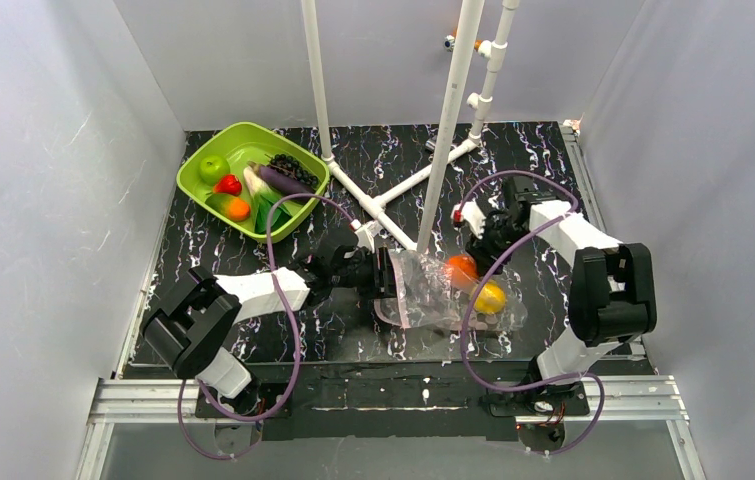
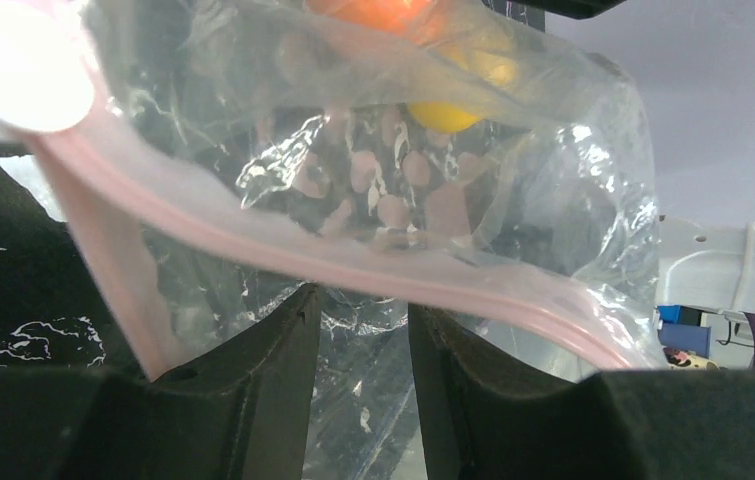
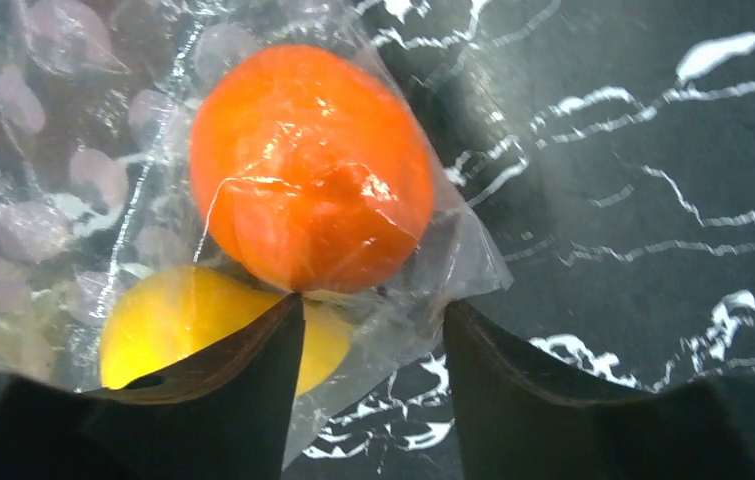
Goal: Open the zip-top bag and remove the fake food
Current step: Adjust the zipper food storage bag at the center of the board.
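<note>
lime tray (image 1: 245, 150) overhead only, right wrist: orange (image 3: 313, 165) inside zip-top bag (image 3: 53, 150)

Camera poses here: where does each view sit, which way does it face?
Top external: above and behind the bases, facing down on the table; both arms show, either side of the zip-top bag.
Left wrist: on the left arm, facing the bag's pink zip strip; left gripper fingers at bottom.
Right wrist: on the right arm, facing down at the orange and lemon inside the bag; right gripper fingers at bottom.
Shared: all three show the bag, orange and lemon.
</note>
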Controlling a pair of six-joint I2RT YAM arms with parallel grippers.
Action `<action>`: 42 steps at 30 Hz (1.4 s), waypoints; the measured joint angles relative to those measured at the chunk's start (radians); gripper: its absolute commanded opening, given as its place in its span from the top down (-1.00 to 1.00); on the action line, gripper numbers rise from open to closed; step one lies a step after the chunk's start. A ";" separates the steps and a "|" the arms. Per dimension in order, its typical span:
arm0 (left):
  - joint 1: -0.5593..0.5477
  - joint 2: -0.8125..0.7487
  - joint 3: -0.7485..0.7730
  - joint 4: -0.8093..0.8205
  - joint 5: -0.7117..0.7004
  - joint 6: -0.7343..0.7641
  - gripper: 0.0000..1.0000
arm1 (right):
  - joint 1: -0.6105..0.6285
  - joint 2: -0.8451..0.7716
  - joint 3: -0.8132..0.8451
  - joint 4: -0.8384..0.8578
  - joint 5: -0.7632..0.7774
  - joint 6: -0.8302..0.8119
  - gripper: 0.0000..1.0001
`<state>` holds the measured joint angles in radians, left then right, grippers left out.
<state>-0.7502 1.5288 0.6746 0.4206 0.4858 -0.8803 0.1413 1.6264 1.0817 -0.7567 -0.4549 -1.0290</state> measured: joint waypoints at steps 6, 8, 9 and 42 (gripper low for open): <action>0.000 0.005 0.022 -0.034 0.000 0.010 0.24 | 0.080 0.012 -0.012 -0.002 -0.001 -0.023 0.30; 0.000 0.010 0.028 -0.038 -0.001 0.012 0.19 | 0.096 0.012 -0.018 -0.005 -0.003 -0.028 0.53; 0.000 0.013 0.029 -0.038 -0.001 0.013 0.17 | 0.099 0.012 -0.019 -0.007 -0.005 -0.031 0.61; -0.005 0.011 -0.146 0.552 0.024 -0.212 0.58 | 0.188 -0.346 -0.067 -0.156 -0.105 -0.007 -0.68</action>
<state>-0.7547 1.5402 0.5282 0.9722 0.5102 -1.0924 0.3290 1.2800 1.0145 -0.9131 -0.5598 -1.0363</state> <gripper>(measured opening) 0.213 0.779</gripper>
